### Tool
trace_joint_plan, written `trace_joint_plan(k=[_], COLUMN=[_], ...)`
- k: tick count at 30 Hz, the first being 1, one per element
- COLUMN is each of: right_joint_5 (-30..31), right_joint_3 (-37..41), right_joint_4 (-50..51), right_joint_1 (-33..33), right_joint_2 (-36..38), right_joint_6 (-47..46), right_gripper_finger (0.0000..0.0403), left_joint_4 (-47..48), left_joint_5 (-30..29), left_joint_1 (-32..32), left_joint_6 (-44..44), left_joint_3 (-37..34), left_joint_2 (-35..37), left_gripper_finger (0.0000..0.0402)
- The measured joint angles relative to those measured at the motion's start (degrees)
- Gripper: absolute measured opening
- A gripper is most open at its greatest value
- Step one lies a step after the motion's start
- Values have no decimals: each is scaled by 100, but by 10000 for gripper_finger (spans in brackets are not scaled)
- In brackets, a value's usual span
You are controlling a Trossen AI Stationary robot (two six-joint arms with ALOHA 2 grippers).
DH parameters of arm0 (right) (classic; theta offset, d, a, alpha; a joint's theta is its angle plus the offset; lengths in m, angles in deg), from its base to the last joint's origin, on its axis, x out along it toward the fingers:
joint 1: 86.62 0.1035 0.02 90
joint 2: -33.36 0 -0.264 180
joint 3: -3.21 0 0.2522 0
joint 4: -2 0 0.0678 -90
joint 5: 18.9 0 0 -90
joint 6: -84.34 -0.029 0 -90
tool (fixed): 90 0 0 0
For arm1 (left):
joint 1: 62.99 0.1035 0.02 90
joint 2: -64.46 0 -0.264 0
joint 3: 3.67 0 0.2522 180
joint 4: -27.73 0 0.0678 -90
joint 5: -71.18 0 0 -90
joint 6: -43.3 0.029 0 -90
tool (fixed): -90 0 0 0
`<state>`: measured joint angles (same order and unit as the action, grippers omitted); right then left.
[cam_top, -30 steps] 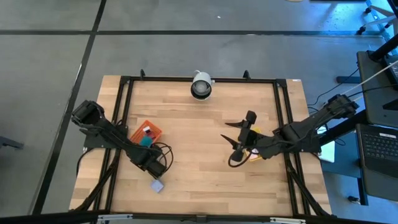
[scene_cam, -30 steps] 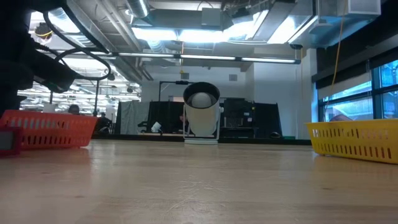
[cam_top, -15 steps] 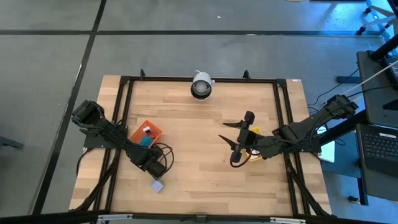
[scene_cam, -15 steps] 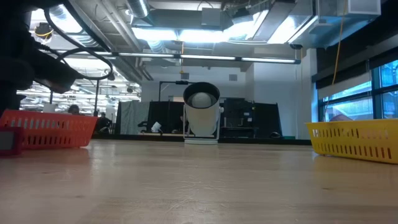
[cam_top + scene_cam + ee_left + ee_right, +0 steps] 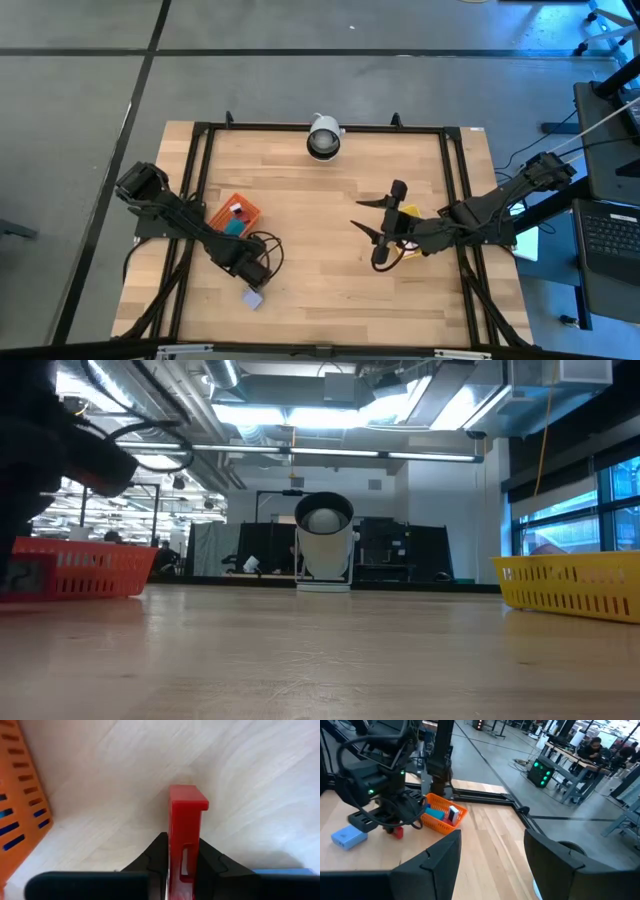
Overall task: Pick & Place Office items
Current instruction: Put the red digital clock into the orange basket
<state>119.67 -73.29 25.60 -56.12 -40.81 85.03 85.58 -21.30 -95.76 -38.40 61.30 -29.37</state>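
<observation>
My left gripper (image 5: 251, 268) stands near the table's front left, shut on a small red office item (image 5: 184, 827). The right wrist view shows that red item (image 5: 396, 832) low under the gripper. A lavender-blue block (image 5: 252, 297) lies flat on the table just nearer than the gripper. More office items lie in the orange tray (image 5: 246, 208) just beyond the gripper. My right gripper (image 5: 362, 216) hangs open over the table's right half, holding nothing. My left gripper pinches the red item between its two fingers (image 5: 158, 854), by the item's two flat sides (image 5: 181, 862) at its near end. The fingers point straight down at the table and lie along the item. Its free end (image 5: 188, 800) points at the tabletop; whether it touches, I cannot tell.
A yellow tray (image 5: 411, 242) sits under my right arm's wrist, at the table's right. A white camera (image 5: 322, 137) stands at the middle of the far edge. A black frame (image 5: 200, 130) runs round the table. Bare wood (image 5: 310, 230) lies between the arms.
My left gripper has shut on the red item. In the low view the left arm's dark body and cables have risen a little. My right arm has kept still.
</observation>
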Motion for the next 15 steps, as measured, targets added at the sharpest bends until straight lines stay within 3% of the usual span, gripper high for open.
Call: trace_joint_plan(k=[8, 15], right_joint_5=[-183, -455], right_joint_3=[0, 0], right_joint_4=[-92, -218], right_joint_1=[-183, -293], right_joint_2=[0, 0], right_joint_6=[151, 190], right_gripper_finger=[217, 217], left_joint_4=[30, 664], left_joint_5=[-490, -1145], left_joint_1=[188, 524], left_joint_6=[477, 1168], left_joint_3=[438, 965], left_joint_2=[2, 7], left_gripper_finger=[55, 51])
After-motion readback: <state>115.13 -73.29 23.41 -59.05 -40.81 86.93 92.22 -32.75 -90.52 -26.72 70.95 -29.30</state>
